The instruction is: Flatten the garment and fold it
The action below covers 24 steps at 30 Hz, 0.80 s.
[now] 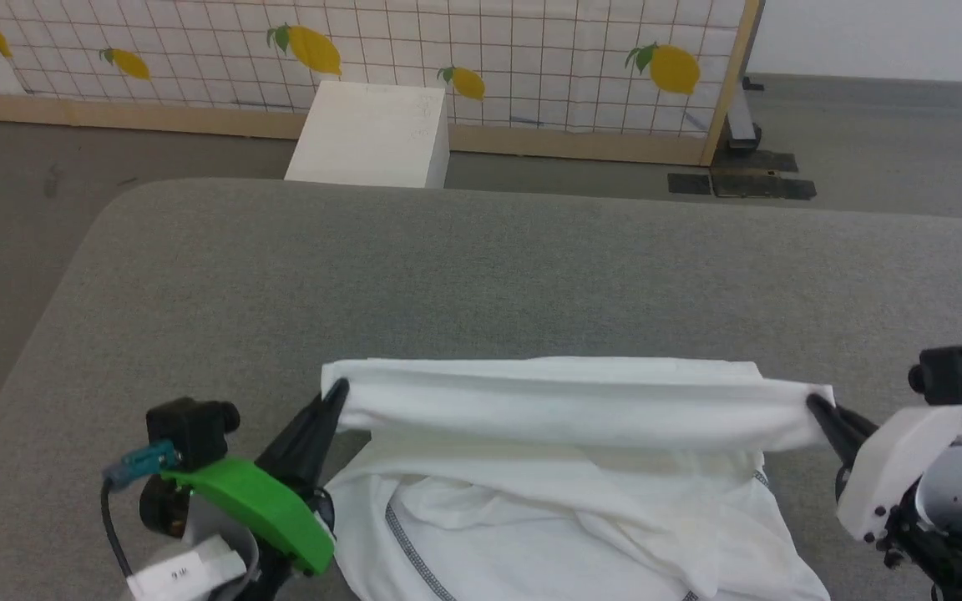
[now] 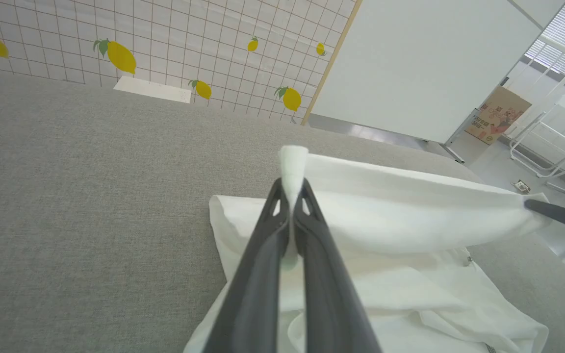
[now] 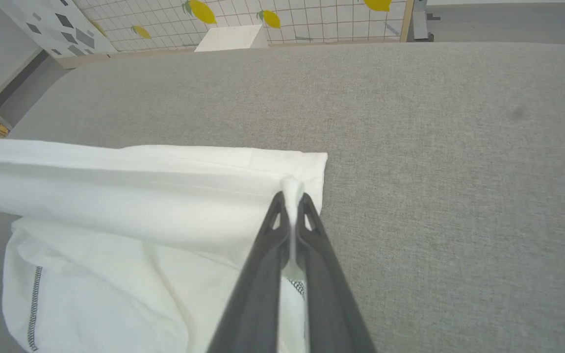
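Note:
The white garment [image 1: 564, 467] lies at the near edge of the grey table, with dark zigzag stitching along a seam at its lower left. Its far edge is lifted and stretched into a taut band between both grippers. My left gripper [image 1: 337, 394] is shut on the band's left corner; in the left wrist view the cloth [image 2: 385, 215] sticks out past the left gripper's tips [image 2: 292, 189]. My right gripper [image 1: 815, 404] is shut on the right corner, and in the right wrist view the garment [image 3: 130, 196] runs leftward from the right gripper's tips [image 3: 292, 196].
The grey padded table [image 1: 481, 275] stretches bare beyond the garment. A white box [image 1: 372, 133] stands on the floor behind the table, before a grid panel with lemon prints [image 1: 364, 50]. White racks [image 2: 552, 142] and a cardboard box [image 2: 498, 115] stand off to one side.

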Tool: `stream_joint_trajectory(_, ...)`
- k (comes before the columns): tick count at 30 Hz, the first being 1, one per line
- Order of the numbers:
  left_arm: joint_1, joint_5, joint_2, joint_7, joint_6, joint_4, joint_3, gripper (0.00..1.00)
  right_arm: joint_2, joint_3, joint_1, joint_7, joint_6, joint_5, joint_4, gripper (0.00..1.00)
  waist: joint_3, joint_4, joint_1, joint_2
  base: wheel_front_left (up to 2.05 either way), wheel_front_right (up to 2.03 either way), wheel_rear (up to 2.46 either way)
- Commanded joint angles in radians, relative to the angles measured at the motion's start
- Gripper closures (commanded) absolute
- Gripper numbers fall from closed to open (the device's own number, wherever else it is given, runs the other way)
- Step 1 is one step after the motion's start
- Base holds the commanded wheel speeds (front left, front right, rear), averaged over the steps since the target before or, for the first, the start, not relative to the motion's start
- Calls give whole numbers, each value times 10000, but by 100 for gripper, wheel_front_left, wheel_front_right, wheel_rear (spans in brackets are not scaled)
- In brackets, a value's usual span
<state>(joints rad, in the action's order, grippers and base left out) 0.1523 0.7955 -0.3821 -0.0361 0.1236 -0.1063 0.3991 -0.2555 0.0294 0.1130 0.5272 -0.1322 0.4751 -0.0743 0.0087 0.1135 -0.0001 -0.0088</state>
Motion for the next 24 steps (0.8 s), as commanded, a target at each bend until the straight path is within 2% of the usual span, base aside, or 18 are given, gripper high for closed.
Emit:
stream_joint_trajectory(1, -287, -153, -7, -270, 34, 110, 94, 100, 94, 116, -329, 57, 15, -56, 139, 100, -50, 5, 1, 86, 0, 0, 0)
stream_joint_trajectory(7, -1412, -495, -17, -1388, 50, 170, 485, 100, 452, 453, -1605, 191, 15, -160, 633, 100, -156, -122, 1, 86, 0, 0, 0)
stream_joint_trajectory(11, -1947, -741, -4, -1700, -38, 2, 628, 100, 667, 567, -2284, 258, 15, -204, 795, 100, -246, -174, 1, 86, 0, 0, 0)
stream_joint_trajectory(18, -2512, -1005, 130, -1876, -242, -431, 872, 100, 927, 401, -3084, 380, 15, -304, 802, 100, -352, -248, 1, 86, 0, 0, 0)
stream_joint_trajectory(24, -2691, -793, 345, -1454, -585, -1301, 972, 100, 921, 130, -3296, 443, 15, -369, 403, 100, -382, -296, 1, 86, 0, 0, 0)
